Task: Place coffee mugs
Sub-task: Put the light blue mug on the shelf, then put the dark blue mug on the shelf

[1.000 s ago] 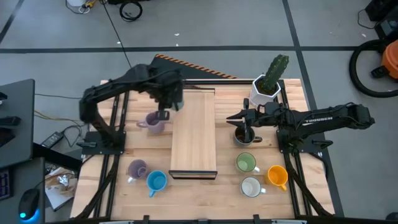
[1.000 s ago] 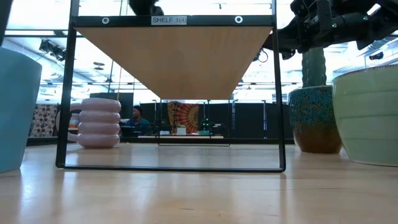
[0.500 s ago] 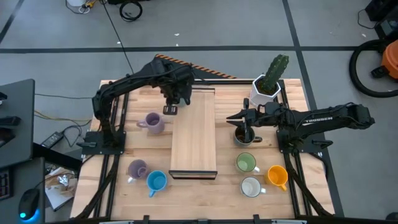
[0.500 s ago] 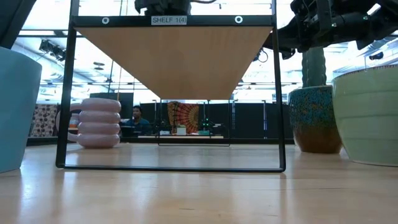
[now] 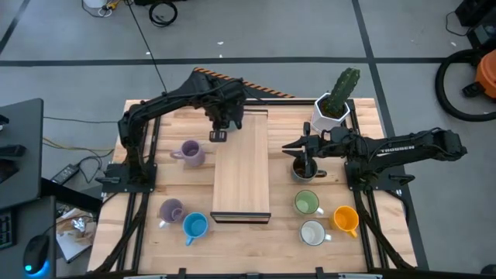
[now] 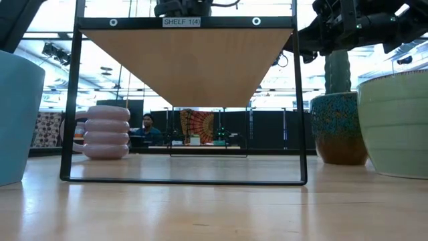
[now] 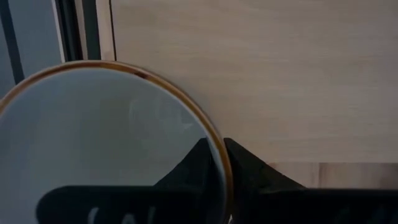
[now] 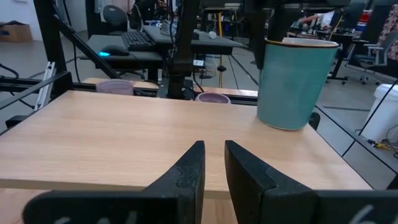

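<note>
My left gripper (image 5: pixel 219 130) is at the far left corner of the wooden shelf (image 5: pixel 242 170), shut on a pale mug with a brown rim (image 7: pixel 106 137); that mug looks blue-green in the right wrist view (image 8: pixel 292 81). My right gripper (image 5: pixel 304 153) hangs over the dark brown mug (image 5: pixel 302 169), touching nothing, its fingers (image 8: pixel 193 168) nearly together. Left of the shelf, on the table, stand two lilac mugs (image 5: pixel 190 152) (image 5: pixel 170 209) and a blue one (image 5: pixel 194 225). To its right stand green (image 5: pixel 307 203), white (image 5: pixel 312 232) and orange (image 5: pixel 346 218) mugs. My left gripper holds the pale mug by its rim (image 7: pixel 219 155), one finger (image 7: pixel 193 171) inside the mug and one (image 7: pixel 249 177) outside the wall. The fingers come from above, pointing down. The mug is upright over the shelf top's left edge; whether its base touches the board, I cannot tell.
A white faceted pot with a cactus (image 5: pixel 332 108) stands on the table at the far right, close behind my right arm. The shelf has a black frame (image 6: pixel 67 100) and open space beneath its board. Bare board stretches along the shelf top toward the near edge.
My left gripper has carried the pale mug from above the far lilac mug toward the table's right, reaching the shelf's far left corner. The mug has stayed upright in the hold. My right arm has kept still.
</note>
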